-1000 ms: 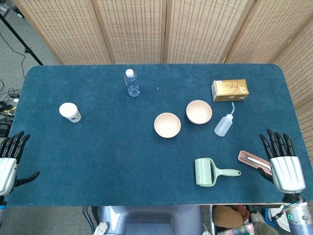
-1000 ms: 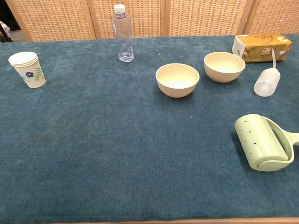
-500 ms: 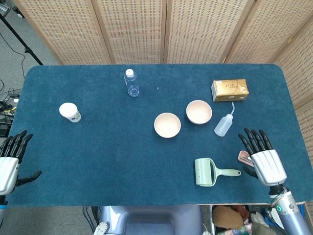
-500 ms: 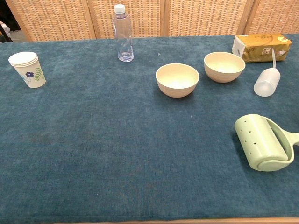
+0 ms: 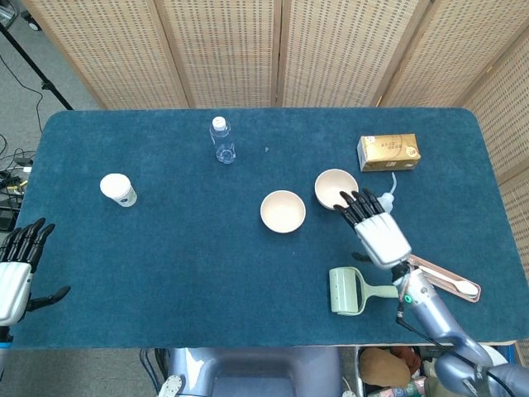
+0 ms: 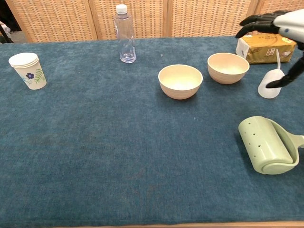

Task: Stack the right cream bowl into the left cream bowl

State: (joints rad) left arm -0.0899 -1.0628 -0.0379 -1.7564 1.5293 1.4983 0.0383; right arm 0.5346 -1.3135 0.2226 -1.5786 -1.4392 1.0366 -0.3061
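Observation:
Two cream bowls stand side by side right of the table's middle. The left cream bowl [image 5: 283, 211] [image 6: 180, 80] sits a little nearer than the right cream bowl [image 5: 335, 188] [image 6: 228, 67]. My right hand [image 5: 377, 228] [image 6: 278, 28] hovers open above the table just right of the right bowl, its fingers spread and reaching toward the rim, holding nothing. At the table's left front edge my left hand [image 5: 15, 273] stays open and empty, seen only in the head view.
A white squeeze bottle [image 6: 271, 81] and a yellow tissue pack [image 5: 387, 152] lie right of the bowls. A green lint roller [image 5: 351, 290] and a pink tray with a spoon [image 5: 450, 281] sit near the front right. A water bottle [image 5: 221, 140] and paper cup [image 5: 118, 189] stand further left.
My right hand has swung from the table's front right corner down, forward and leftward to beside the right bowl, uncovering the pink tray. The left hand has stayed put.

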